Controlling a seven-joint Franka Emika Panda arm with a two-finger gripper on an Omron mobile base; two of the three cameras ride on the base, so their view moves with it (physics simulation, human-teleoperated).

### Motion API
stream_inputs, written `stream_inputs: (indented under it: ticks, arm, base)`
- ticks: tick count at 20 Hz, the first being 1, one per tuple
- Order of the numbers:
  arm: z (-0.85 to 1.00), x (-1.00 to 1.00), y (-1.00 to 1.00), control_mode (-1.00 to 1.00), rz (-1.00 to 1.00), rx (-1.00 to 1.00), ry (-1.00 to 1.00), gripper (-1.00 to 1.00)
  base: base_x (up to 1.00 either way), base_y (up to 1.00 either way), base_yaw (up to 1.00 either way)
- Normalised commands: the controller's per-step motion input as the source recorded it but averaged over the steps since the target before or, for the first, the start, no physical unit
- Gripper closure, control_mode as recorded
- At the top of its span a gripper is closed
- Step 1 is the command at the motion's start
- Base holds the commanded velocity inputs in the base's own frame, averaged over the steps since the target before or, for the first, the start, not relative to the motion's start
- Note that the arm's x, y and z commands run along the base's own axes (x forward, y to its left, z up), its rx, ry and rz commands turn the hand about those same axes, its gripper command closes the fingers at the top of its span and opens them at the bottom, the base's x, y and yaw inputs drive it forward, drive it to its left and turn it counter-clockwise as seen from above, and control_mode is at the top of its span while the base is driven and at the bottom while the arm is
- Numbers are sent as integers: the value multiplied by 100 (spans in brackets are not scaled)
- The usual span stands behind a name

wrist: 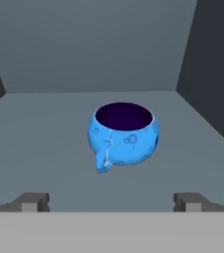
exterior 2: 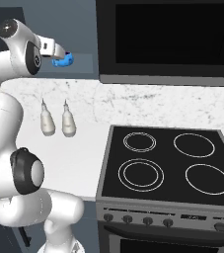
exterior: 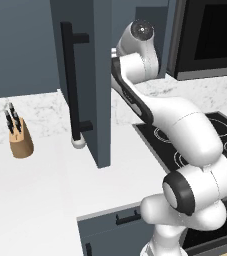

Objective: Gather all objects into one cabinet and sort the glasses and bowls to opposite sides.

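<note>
Blue bowl (wrist: 123, 133) sits upright on the cabinet (wrist: 84, 59) shelf, hand (wrist: 111, 202) spread before it. Other objects' whereabouts can't be judged, so sorting looks unfinished.

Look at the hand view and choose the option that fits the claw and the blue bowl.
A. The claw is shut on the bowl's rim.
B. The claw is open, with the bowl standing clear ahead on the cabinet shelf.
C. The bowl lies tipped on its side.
B: the claw shows its tips spread wide apart, and the blue bowl stands upright beyond them, untouched, on the cabinet floor.

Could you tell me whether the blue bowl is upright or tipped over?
Upright: the blue bowl stands on the cabinet shelf with its dark opening facing up.
</note>
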Motion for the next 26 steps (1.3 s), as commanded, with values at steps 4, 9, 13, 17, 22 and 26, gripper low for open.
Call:
stream_inputs:
  ticks: [4, 9, 13, 17, 22, 26]
  arm:
    - [0, 11, 4, -100, -1, 0, 0, -100]
    - [0, 16, 1, -100, -1, 0, 0, -100]
    - [-8, 15, 0, -100, -1, 0, 0, -100]
    - [-21, 3, 0, -100, -3, 0, 0, -100]
    - [-22, 0, 5, -100, -5, 0, 0, -100]
    - [-2, 9, 7, -100, -4, 0, 0, -100]
  base:
    - [0, 0, 0]
    - [0, 0, 0]
    - [0, 0, 0]
    - [0, 0, 0]
    - [0, 0, 0]
    - [0, 0, 0]
